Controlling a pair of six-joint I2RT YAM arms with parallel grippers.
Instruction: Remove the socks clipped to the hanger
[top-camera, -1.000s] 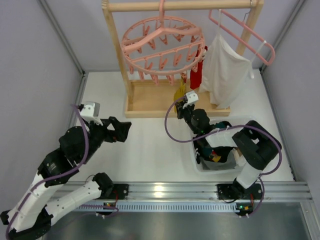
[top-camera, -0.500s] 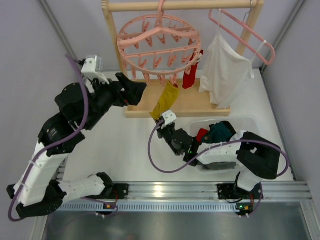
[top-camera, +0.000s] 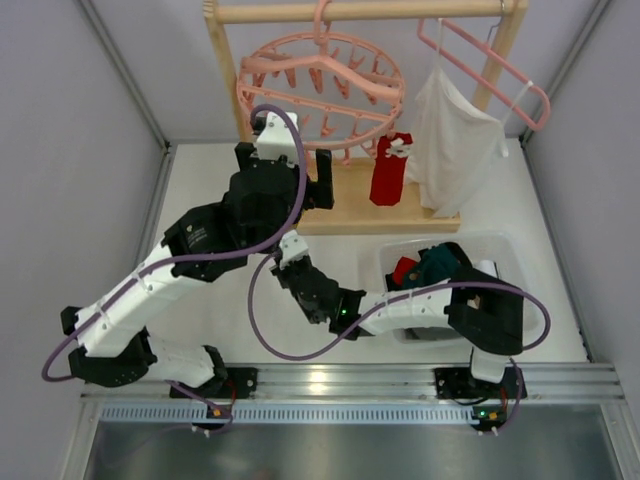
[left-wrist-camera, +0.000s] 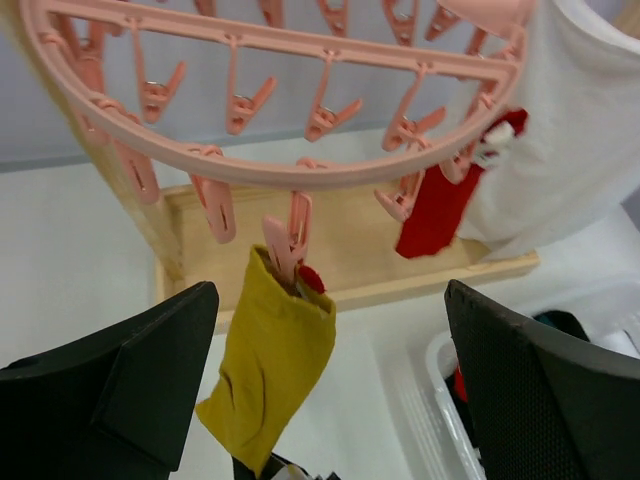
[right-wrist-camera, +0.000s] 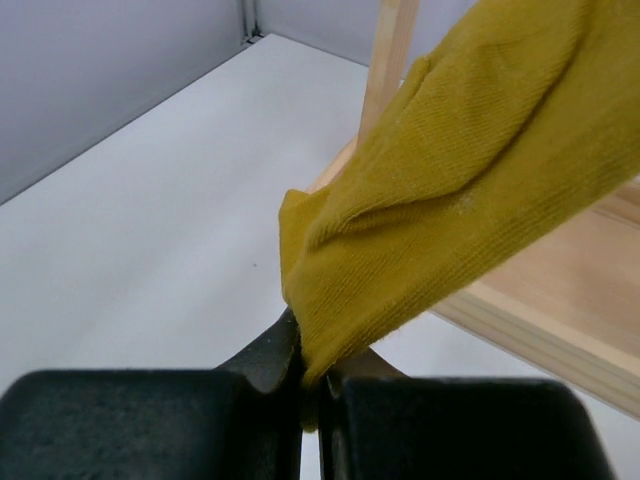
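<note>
- Your right gripper was clamped on the lower tip of the mustard sock, its jaws pressed together on the fabric.
- The sock's top edge sat pinched in a pink clip at the hanger's 6 o'clock rim in the left wrist view.
- Your left gripper was spread wide and gripped nothing, with its fingers at 9 and 3 o'clock of the sock.
- A red sock hung clipped at 2 o'clock from the mustard one, just beside the white cloth.
- Seen from above, the bin at 5 o'clock of the hanger held a second red sock and a teal sock.
</note>
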